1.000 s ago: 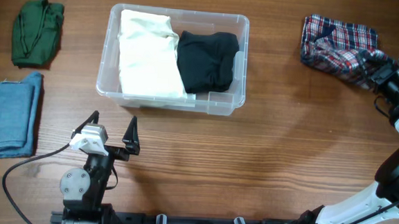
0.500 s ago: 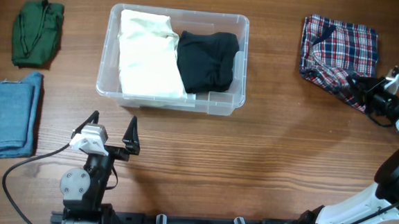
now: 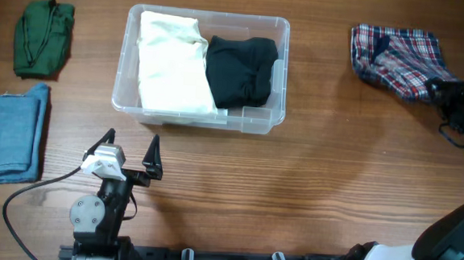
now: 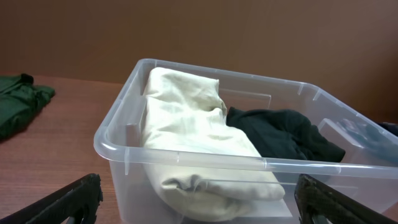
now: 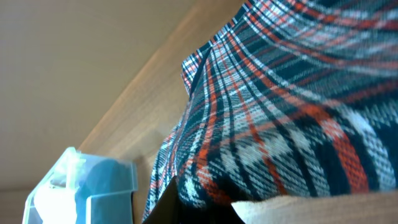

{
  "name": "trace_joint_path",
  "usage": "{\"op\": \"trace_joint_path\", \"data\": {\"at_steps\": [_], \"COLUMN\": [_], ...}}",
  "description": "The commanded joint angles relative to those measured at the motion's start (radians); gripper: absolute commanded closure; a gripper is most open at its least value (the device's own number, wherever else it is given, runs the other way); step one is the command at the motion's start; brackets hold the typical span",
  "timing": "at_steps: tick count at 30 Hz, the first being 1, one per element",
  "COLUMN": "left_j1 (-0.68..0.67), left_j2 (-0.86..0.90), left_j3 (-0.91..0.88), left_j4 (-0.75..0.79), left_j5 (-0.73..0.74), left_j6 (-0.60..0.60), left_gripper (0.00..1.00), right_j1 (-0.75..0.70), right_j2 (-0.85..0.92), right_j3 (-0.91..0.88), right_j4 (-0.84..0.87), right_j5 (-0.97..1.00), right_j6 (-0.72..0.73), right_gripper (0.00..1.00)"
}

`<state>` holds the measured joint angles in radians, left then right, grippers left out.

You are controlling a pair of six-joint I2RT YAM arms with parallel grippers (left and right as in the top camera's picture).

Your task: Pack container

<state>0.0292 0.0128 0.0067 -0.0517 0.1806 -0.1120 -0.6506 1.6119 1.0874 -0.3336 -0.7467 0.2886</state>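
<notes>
A: Where do things stand?

B: The clear rectangular plastic container (image 3: 247, 17) sits at the far middle of the brown wooden table (image 3: 334, 176); a folded cream cloth (image 3: 171, 62) fills its left half and a folded black garment (image 3: 237, 70) lies beside it on the right. The right gripper (image 3: 443, 86) is closed on the right-hand edge of the red, white and navy plaid cloth (image 3: 394, 55), well to the right of the container.

A: And the other arm?

B: The left gripper (image 3: 129, 149) hangs near the container's front wall, jaws spread wide and holding nothing; its camera looks straight at the front rim (image 4: 186, 155).

A: So how should the plaid piece go in?

B: I judge the pinch to be on one edge only, so most of the cloth would trail; lift it high enough for the hanging part to pass over the right rim, carry it leftward, and lower it over the black garment; let go only once the bulk rests inside.

A: Risks?

B: A dragging corner could catch the rim and shove the light container; fabric may also drape over the wall. A folded dark green cloth (image 3: 44, 38) and a folded blue denim cloth (image 3: 6, 132) wait at the left.
</notes>
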Motion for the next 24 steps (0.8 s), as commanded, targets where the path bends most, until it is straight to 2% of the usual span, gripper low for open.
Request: {"op": "trace_joint_path", "data": {"at_steps": [1, 15, 24], "left_j1": [0.006, 0.006, 0.006], "left_j2": [-0.007, -0.007, -0.007], "left_j3": [-0.001, -0.001, -0.001], "left_j4": [-0.008, -0.009, -0.009], "left_j5": [-0.002, -0.002, -0.002], "left_j6": [-0.008, -0.008, -0.008], "left_gripper": [0.0, 0.0, 0.0], "right_j1": [0.003, 0.002, 0.014], "right_j2": [-0.017, -0.058, -0.169], "right_j3": [0.008, 0.008, 0.008], "right_j4": [-0.077, -0.312, -0.347], "right_j5": [0.018, 0.093, 0.119], "right_j6": [-0.027, -0.107, -0.132], "right_gripper": [0.96, 0.96, 0.96]}}
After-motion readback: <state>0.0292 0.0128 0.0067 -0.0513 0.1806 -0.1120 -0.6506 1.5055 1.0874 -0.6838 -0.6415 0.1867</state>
